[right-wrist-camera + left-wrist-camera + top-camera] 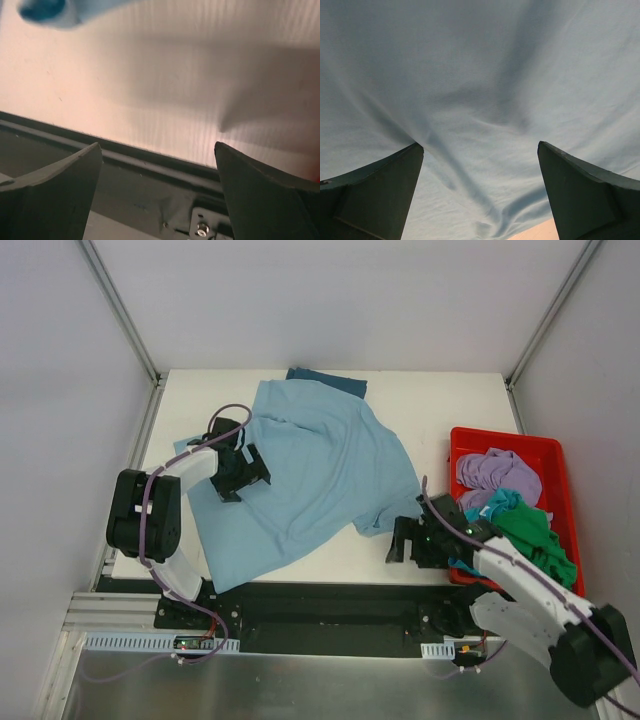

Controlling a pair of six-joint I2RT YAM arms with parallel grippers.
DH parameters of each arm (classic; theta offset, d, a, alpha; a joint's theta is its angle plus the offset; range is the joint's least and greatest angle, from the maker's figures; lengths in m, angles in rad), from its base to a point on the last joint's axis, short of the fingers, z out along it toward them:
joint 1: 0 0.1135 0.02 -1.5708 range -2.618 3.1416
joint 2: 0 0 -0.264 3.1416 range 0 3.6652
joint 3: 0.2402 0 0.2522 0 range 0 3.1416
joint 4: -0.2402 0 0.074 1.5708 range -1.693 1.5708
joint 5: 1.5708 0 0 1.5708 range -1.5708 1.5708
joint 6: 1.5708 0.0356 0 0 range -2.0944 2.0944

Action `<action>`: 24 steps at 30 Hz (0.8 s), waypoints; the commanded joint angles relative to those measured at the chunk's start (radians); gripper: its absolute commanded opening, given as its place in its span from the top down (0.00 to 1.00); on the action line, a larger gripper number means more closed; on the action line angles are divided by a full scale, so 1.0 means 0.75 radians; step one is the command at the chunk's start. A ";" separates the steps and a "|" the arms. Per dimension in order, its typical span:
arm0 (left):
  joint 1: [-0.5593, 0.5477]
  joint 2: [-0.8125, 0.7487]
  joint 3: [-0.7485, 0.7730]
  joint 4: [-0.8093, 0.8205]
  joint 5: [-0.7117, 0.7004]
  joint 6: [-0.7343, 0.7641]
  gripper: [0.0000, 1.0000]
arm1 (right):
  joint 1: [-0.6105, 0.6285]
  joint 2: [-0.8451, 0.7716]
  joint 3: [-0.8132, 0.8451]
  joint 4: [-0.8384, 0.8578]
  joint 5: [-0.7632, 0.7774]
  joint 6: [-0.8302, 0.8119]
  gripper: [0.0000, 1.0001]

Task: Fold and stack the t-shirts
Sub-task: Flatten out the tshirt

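A light sky-blue t-shirt [320, 475] lies spread and rumpled over the middle of the white table [440, 410]. A dark teal-blue t-shirt [330, 379] lies folded at the far edge, partly under it. My left gripper [243, 472] is open over the sky-blue shirt's left side; its wrist view is filled with wrinkled blue cloth [480, 90] between the spread fingers [380, 195]. My right gripper [405, 540] is open and empty at the near table edge, right of the shirt's lower corner. Lilac [498, 472], turquoise [492, 504] and green [538, 538] t-shirts lie heaped in the bin.
A red plastic bin [505, 443] stands at the table's right side, next to my right arm. The right wrist view shows bare table [165, 75] and the black front rail [150, 165]. Grey enclosure walls surround the table.
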 commanded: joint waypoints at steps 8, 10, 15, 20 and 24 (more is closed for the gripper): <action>0.020 0.021 -0.068 0.020 -0.029 0.032 0.01 | 0.021 -0.120 0.208 0.142 0.037 -0.015 0.04; 0.018 0.015 -0.072 0.018 -0.031 0.032 0.01 | 0.021 0.139 0.341 0.228 0.021 -0.050 0.04; 0.018 0.019 -0.072 0.020 -0.017 0.046 0.01 | 0.023 0.678 0.746 0.273 -0.026 -0.136 0.04; 0.020 0.017 -0.076 0.018 -0.043 0.056 0.01 | 0.021 0.934 0.796 0.259 -0.071 -0.073 0.04; 0.030 0.023 -0.074 0.018 -0.092 0.063 0.01 | 0.025 0.877 0.637 0.308 -0.053 -0.022 0.04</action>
